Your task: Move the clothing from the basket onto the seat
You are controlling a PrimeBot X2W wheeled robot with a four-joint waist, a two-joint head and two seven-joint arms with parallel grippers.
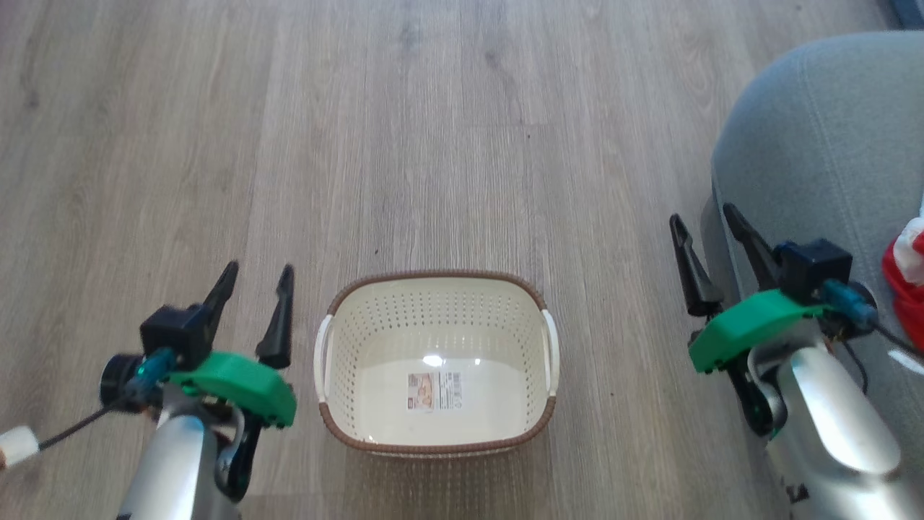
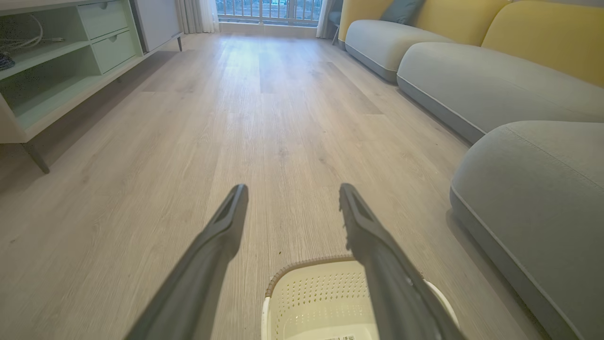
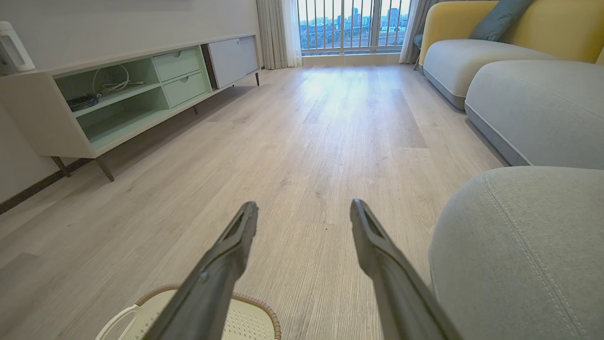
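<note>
The cream basket [image 1: 435, 361] stands on the wood floor before me, holding nothing but the paper label [image 1: 434, 391] on its floor. Its rim also shows low in the left wrist view [image 2: 302, 264] and in the right wrist view [image 3: 255, 307]. Red and white clothing [image 1: 908, 271] lies on the grey seat [image 1: 823, 144] at the right edge of the head view. My left gripper [image 1: 258, 274] hovers open left of the basket, nothing between its fingers. My right gripper [image 1: 703, 217] hovers open at the seat's near edge, also holding nothing.
A long low cabinet [image 3: 118, 94] with open shelves runs along the left wall. More grey couch cushions with yellow backs [image 2: 472, 80] line the right side. A window with railings [image 3: 349, 23] closes the far end.
</note>
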